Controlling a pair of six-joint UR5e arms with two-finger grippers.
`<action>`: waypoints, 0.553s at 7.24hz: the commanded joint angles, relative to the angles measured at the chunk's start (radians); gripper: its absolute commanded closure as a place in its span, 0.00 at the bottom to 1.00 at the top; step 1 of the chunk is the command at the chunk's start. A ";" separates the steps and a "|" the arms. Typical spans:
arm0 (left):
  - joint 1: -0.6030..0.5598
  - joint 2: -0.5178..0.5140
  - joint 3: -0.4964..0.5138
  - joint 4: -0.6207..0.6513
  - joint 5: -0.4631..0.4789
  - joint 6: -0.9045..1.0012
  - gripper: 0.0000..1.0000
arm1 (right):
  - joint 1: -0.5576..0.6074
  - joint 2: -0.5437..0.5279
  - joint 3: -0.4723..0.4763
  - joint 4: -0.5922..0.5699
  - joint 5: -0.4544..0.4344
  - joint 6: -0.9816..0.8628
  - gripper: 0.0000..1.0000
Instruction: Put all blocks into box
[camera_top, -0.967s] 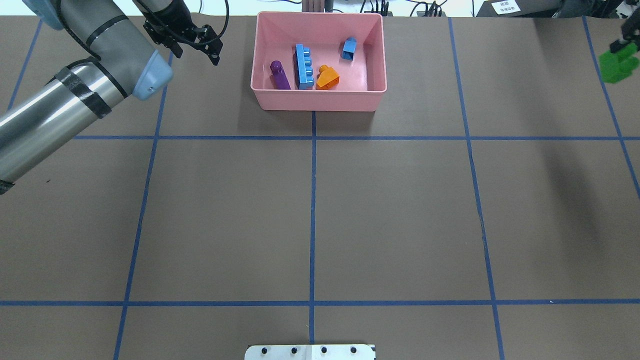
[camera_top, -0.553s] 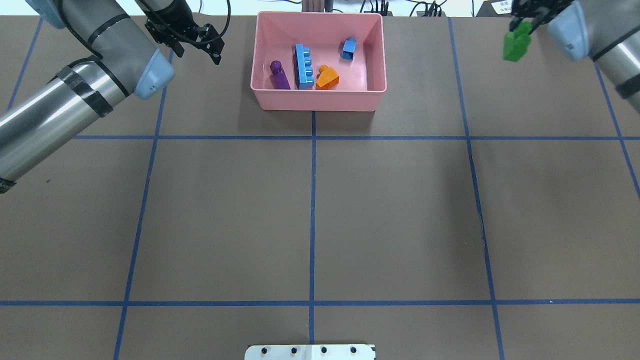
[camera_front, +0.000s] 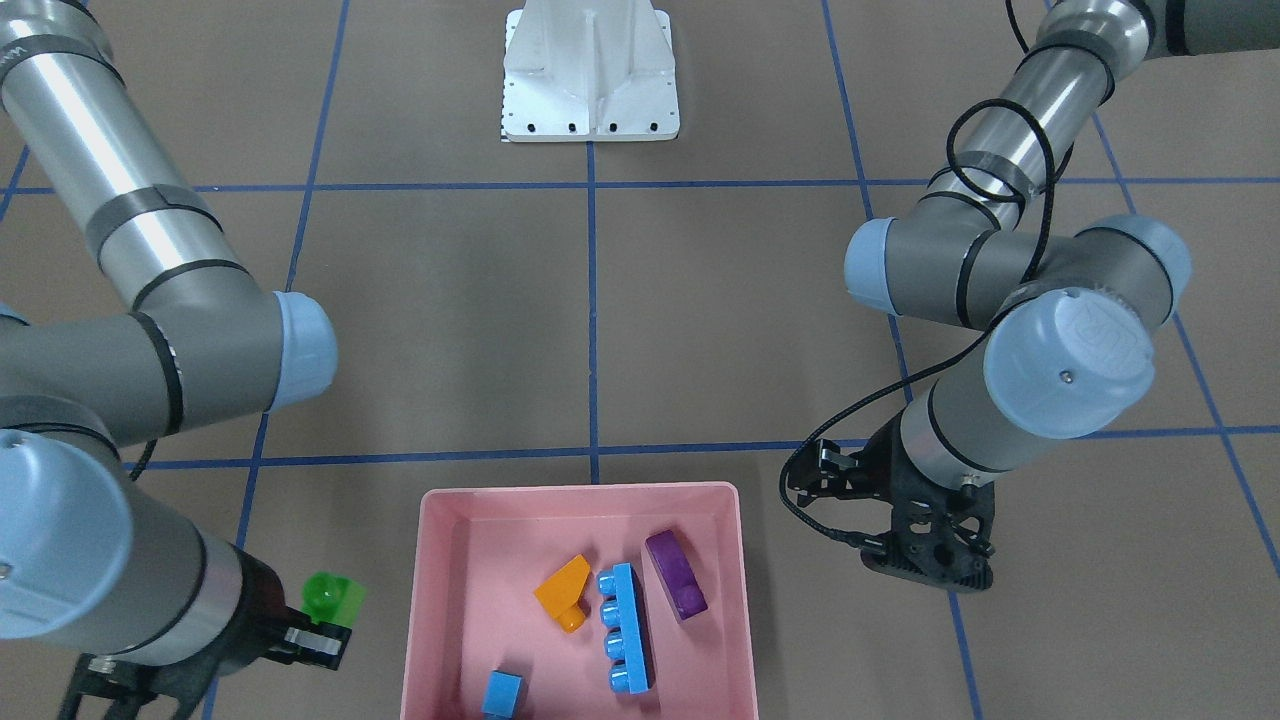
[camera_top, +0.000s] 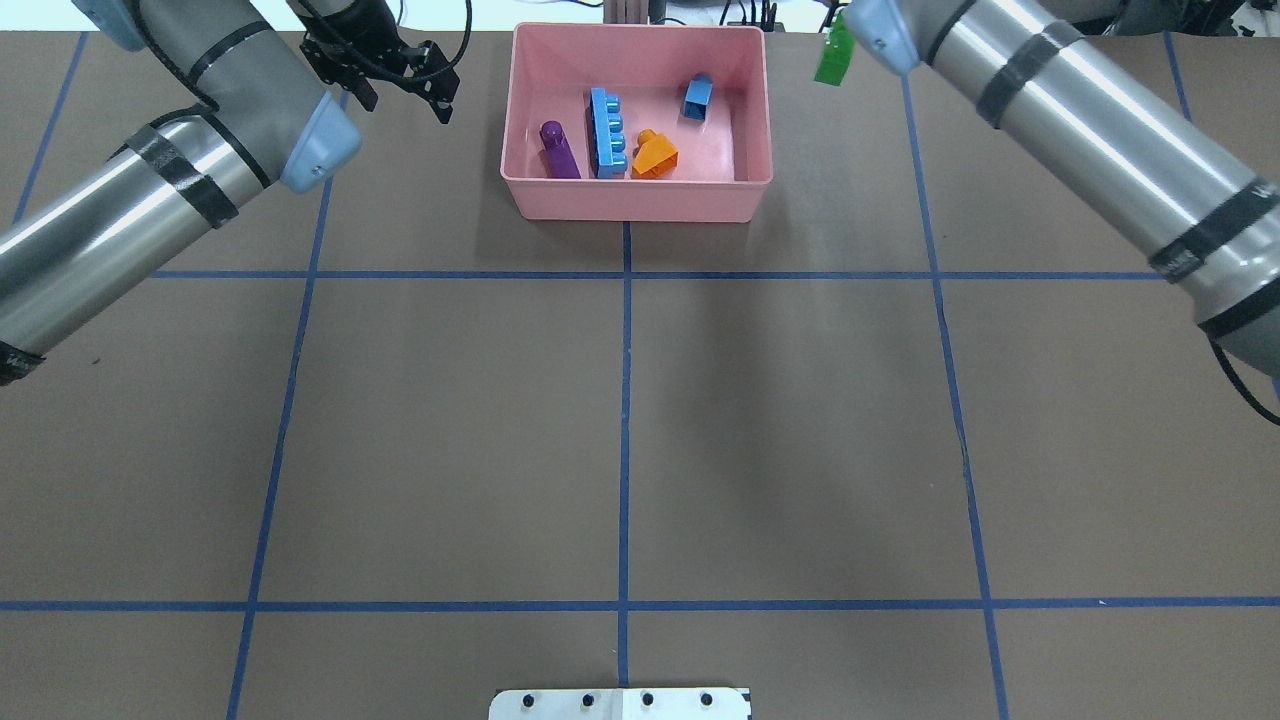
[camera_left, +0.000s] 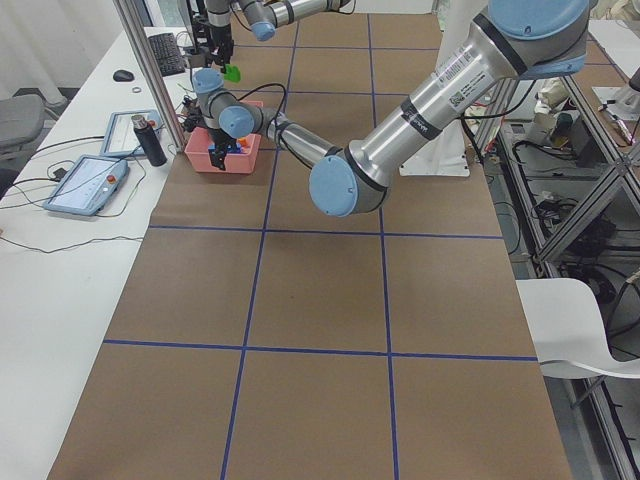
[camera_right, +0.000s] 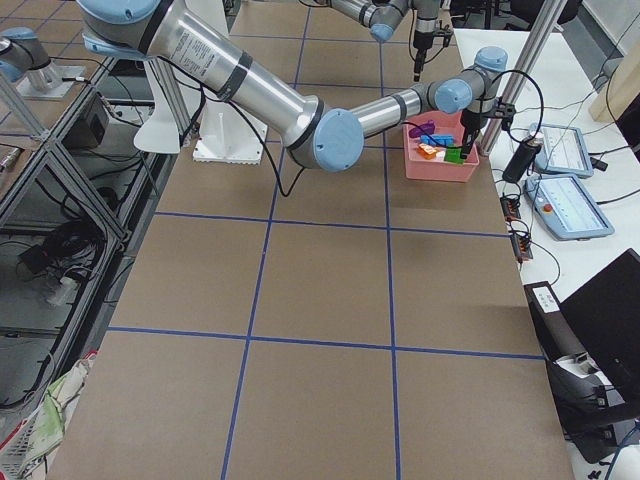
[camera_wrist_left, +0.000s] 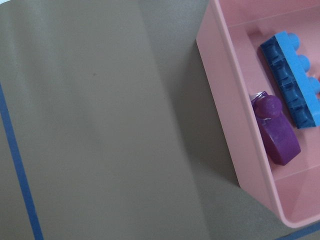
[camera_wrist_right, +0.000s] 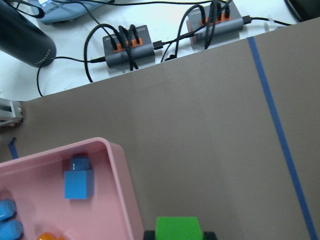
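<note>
The box (camera_top: 640, 205) is the ref. for all pos. here. Inside it lie 4 bricks: the purple brick (camera_top: 560, 150) nr. the wall on the robot's left side, the long blue brick (camera_top: 607, 132) just beside it, then the orange brick (camera_top: 655, 155) touching or almost touching the long one. The small blue brick (camera_top: 698, 97) lies apart from these, twd. the far corner on the robot's right.

The green brick (camera_front: 330, 598) is outside the box, nr. its wall on the robot's right side, not over the inside. The right gripper (camera_wrist_right: 179, 234) is clamped on it, one finger on each side.

The left gripper (camera_top: 400, 85) is on the other side of the box, apart from the wall, w/ fingers spread and nothing btw. them.
</note>
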 joint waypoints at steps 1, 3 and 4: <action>0.001 -0.020 0.016 -0.002 0.000 -0.004 0.00 | -0.078 0.080 -0.103 0.117 -0.110 0.172 1.00; 0.003 -0.028 0.029 -0.003 0.000 -0.004 0.00 | -0.123 0.093 -0.109 0.149 -0.141 0.183 0.01; 0.003 -0.028 0.035 -0.005 0.000 -0.002 0.00 | -0.123 0.093 -0.120 0.149 -0.141 0.181 0.01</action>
